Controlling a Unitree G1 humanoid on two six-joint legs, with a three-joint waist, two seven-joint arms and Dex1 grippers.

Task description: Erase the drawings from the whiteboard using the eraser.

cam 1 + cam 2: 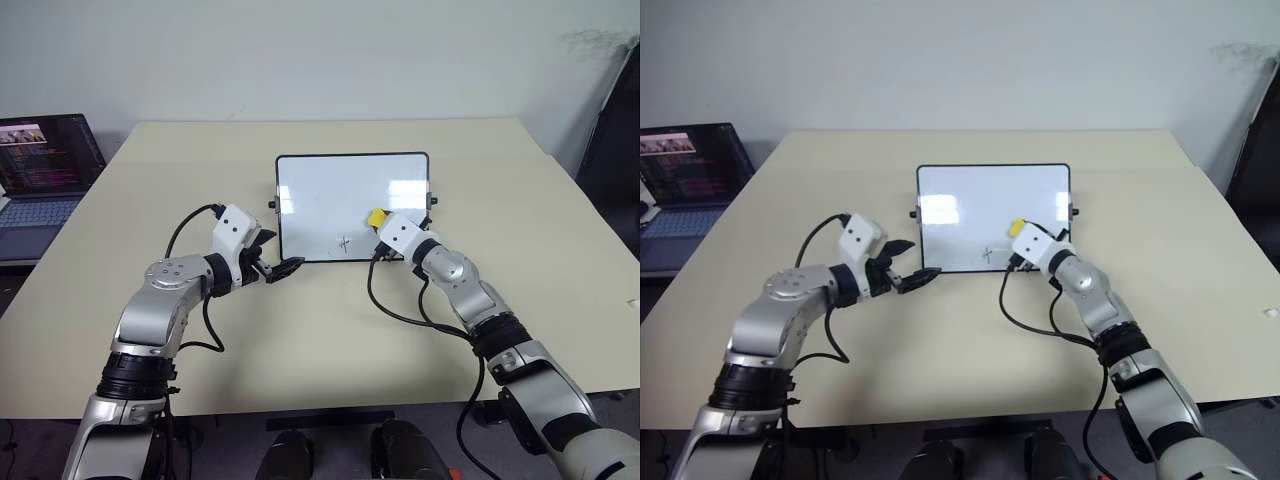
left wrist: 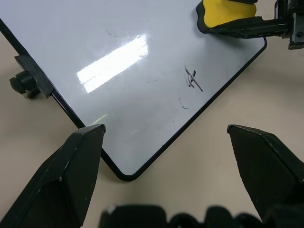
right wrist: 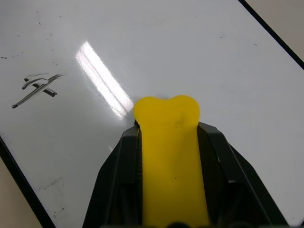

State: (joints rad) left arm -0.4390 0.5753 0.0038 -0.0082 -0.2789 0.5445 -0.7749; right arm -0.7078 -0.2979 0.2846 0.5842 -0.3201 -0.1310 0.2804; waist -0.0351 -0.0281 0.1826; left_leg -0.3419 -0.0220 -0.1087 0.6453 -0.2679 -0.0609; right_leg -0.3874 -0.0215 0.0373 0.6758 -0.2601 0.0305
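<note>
- On the beige table (image 1: pixel 150 180), the whiteboard (image 1: pixel 330 190) stands propped up in front of you, its near edge close to both arms.
- Your right gripper (image 3: pixel 167 142) is clamped on the eraser (image 3: pixel 170 156), one black finger pressed along each long side, the yellow end poking out past the fingertips over the white surface.
- The eraser sits over the board's right part, near its near edge; the cross-like squiggle of the drawings (image 3: pixel 38 88) lies just beside it toward the middle, with fainter ticks (image 2: pixel 183 103) close by near the frame.
- Your left gripper (image 2: pixel 166 137) hovers with its jaws wide apart and nothing between them, aimed at the board's near left corner, just short of the frame.
- Judging by looks, the eraser is a light, firm block; the side grip you have suits it, and it should resist twisting if you keep the dark underside flat to the board.
- The glossy board looks slick and light, so it may slide on the table under a wiping stroke; the thin black frame or the side knob (image 2: pixel 23 83) seems the natural place to steady it.
- A laptop (image 1: pixel 40 170) stands well apart at the table's far left.
</note>
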